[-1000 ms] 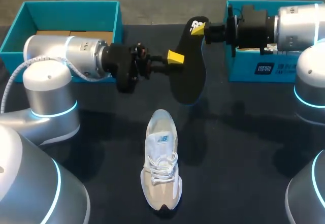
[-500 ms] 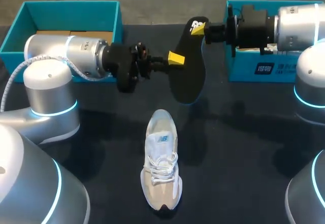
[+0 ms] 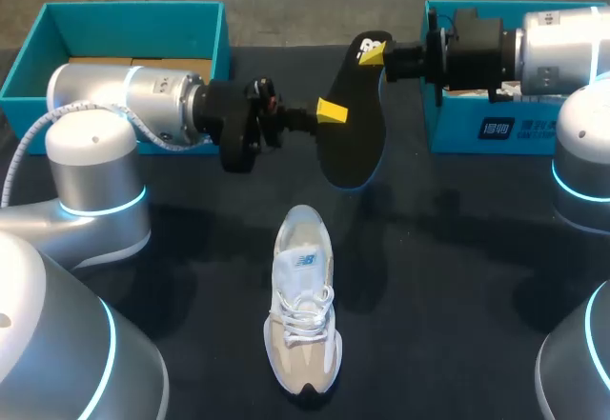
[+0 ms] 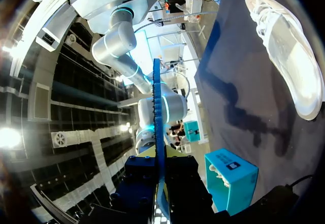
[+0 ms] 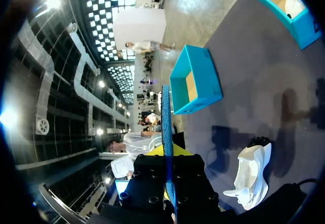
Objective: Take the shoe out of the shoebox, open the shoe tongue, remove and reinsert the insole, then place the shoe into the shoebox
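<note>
Progress: shoe (image 3: 303, 315) is out of its box and sits laces-up on the worktop (image 3: 457, 277), near centre. Insole (image 3: 353, 149) is out of the shoe, held in the air over the far-centre worktop, between the two boxes and well apart from the shoe. Take-out and insole removal look done. Tongue state is too small to judge.

Left hand (image 3: 329, 110) is clamped on the insole's left edge, about mid-length. Right hand (image 3: 374, 53) is clamped on its far end. Both wrist views show the insole edge-on, pinched between the fingers.

Left to do, as judged: insole back into the shoe, then shoe into the box.

Containers:
- Left box (image 3: 133, 9), far left: open, only brown cardboard (image 3: 143, 61) on its floor, no shoe.
- Right box (image 3: 477, 134), far right: open, inside mostly hidden by the right arm. The left wrist view shows something white in it; can't tell what.
</note>
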Controlling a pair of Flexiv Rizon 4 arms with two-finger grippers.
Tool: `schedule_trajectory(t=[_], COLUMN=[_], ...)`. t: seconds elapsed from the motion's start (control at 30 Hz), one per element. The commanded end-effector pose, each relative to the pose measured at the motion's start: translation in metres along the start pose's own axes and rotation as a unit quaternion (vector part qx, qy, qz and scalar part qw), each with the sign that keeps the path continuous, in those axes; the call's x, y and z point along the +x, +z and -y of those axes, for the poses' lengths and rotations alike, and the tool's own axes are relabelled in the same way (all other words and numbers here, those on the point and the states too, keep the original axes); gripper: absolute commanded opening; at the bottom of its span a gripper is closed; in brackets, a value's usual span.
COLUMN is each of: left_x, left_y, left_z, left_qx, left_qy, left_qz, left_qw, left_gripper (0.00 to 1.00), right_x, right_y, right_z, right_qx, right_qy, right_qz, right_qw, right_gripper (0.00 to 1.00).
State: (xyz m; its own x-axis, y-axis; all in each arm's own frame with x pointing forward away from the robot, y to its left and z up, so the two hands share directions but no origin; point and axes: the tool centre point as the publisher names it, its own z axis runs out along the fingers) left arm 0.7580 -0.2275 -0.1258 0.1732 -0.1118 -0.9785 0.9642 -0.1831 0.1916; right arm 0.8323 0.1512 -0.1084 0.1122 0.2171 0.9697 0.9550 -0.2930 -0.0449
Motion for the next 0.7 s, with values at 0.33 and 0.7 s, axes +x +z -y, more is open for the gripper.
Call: schedule_trajectory(t=[0.33,0.7], left_x=[0.003,0.016], left_y=[-0.003,-0.024], left_z=[-0.011,-0.019], left_qx=[-0.007,-0.018], left_qy=[0.005,0.01], left_qz=[-0.003,-0.019], left_qw=[1.0,1.0], left_gripper=[0.0,0.0], right_x=[0.01,-0.001], right_y=[0.001,-0.012], right_z=[0.005,0.025], right_qx=[-0.001,-0.002], right_qy=[0.0,0.002], right_qz=[0.019,0.057], right_qw=[1.0,0.998], right_gripper=[1.0,1.0])
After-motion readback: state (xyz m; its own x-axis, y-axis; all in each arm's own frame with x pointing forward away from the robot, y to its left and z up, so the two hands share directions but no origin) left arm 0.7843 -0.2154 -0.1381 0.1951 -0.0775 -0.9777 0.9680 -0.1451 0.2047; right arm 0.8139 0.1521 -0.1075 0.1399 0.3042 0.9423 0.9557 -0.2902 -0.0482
